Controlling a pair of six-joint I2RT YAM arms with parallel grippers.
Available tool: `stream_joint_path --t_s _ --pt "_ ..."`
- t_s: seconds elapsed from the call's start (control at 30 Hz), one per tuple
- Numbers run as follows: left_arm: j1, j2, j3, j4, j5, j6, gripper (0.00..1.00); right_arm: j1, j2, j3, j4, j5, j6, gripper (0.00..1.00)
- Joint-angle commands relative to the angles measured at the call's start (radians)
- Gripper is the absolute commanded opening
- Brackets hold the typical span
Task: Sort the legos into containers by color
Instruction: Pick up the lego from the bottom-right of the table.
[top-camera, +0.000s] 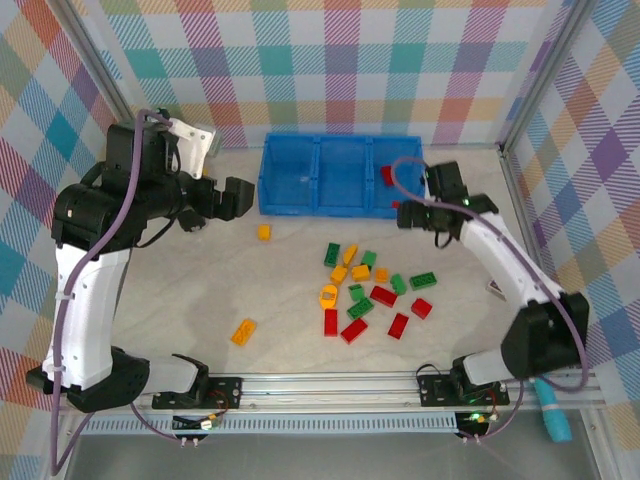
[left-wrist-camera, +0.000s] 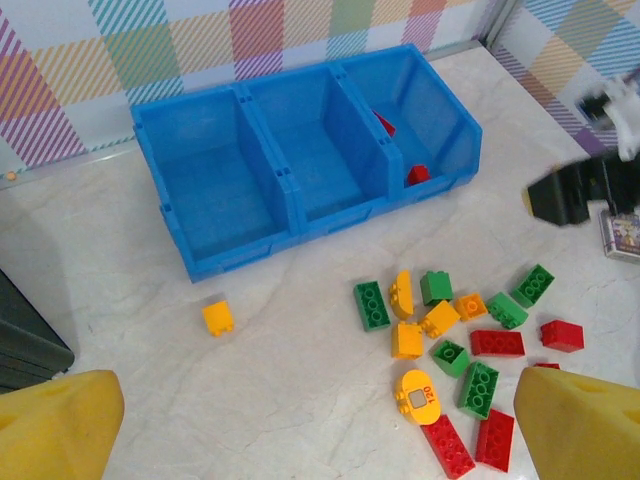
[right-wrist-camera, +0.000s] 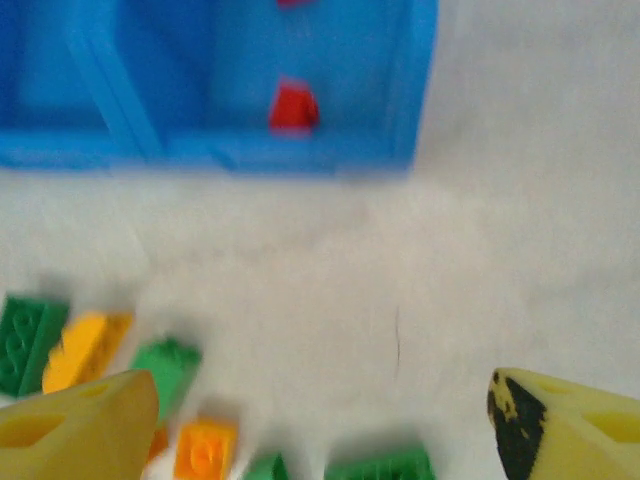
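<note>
The blue bin (top-camera: 300, 205) stands at the back centre with three compartments. Two red legos (left-wrist-camera: 417, 174) lie in its right compartment; the other two look bare. A pile of red, green and yellow-orange legos (top-camera: 370, 290) lies mid-table. One yellow brick (top-camera: 264, 232) sits alone before the bin, and another (top-camera: 243, 332) lies near the front left. My left gripper (top-camera: 225, 198) hovers left of the bin, open, its yellow fingers (left-wrist-camera: 55, 425) wide apart. My right gripper (top-camera: 412, 215) hangs by the bin's right front corner, open and empty, in a blurred wrist view with a red lego (right-wrist-camera: 294, 106) ahead.
A small printed card (top-camera: 494, 290) lies right of the pile, beside the right arm. A teal object (top-camera: 555, 410) sits off the table's front right corner. Checked walls enclose the table on three sides. Bare table stretches between the lone yellow bricks.
</note>
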Motion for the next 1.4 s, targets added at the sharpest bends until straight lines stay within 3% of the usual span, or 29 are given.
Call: stream_joint_path --t_s 0.0,0.07,0.33,0.63,1.37 --pt "-0.010 -0.020 -0.006 0.016 0.027 0.003 1.00 0.004 -0.097 -0.188 -0.021 -0.112 0.170 0.88" --pt "-0.009 -0.028 -0.011 0.019 0.029 0.003 1.00 0.004 -0.151 -0.285 -0.015 -0.169 0.219 0.88" --pt "-0.010 -0.028 -0.055 0.035 0.029 0.005 1.00 0.004 -0.339 -0.555 -0.026 -0.184 0.394 0.92" --pt "-0.010 -0.015 -0.047 0.034 0.031 0.006 1.00 0.004 -0.246 -0.652 0.124 -0.214 0.483 0.89" --pt "-0.010 -0.021 -0.083 0.042 -0.003 0.020 1.00 0.004 -0.024 -0.565 0.223 -0.129 0.445 0.43"
